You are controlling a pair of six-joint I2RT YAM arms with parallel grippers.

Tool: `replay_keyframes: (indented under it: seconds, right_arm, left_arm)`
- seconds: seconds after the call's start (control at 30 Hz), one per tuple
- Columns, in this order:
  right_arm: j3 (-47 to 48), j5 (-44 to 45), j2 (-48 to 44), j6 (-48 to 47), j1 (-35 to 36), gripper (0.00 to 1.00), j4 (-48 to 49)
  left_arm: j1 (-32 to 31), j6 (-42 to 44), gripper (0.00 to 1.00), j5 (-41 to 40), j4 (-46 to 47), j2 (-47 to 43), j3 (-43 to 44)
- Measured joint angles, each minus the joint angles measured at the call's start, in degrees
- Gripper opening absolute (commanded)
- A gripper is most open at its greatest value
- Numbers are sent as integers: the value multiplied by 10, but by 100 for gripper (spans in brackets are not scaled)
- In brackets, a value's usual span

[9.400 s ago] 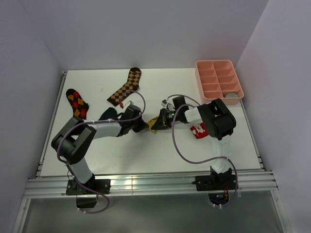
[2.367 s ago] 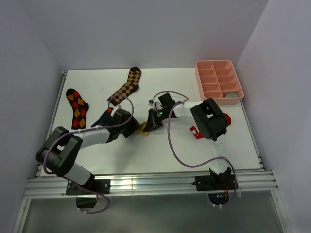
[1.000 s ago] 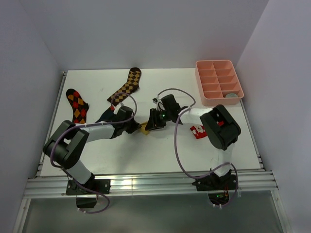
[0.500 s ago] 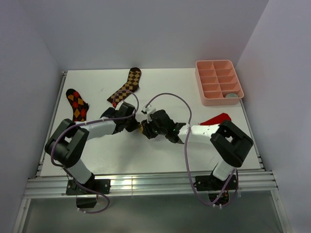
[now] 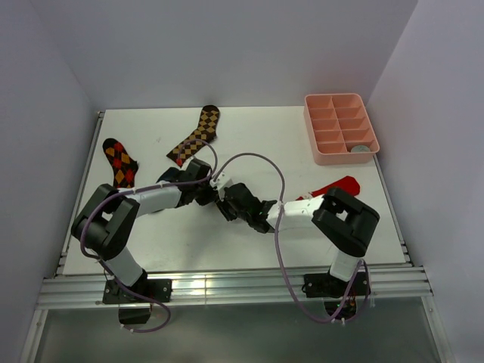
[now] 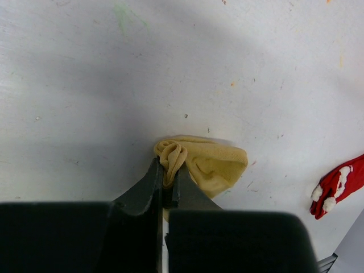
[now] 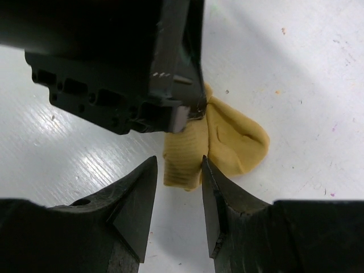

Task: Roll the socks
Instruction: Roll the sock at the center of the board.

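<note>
Since a second ago the right arm has swung round to the near side, uncovering the red sock (image 5: 336,186). The left gripper (image 6: 166,173) is pinched tight on the rolled edge of the yellow sock (image 6: 211,165), mid-table. The right gripper (image 7: 179,168) stands partly open astride its other end. The white table (image 5: 249,132) is scuffed and the walls are plain white.
</note>
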Motion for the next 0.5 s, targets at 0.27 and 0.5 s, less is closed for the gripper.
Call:
replay_keyframes:
  seconds: [0.27, 0.5]
  right_arm:
    - [17, 31, 40, -20, 13, 45, 0]
    - [42, 67, 72, -30, 19, 33, -7]
  left_arm:
    - [2, 5, 0, 5, -3, 5, 6]
    - [5, 5, 0, 9, -2, 9, 9]
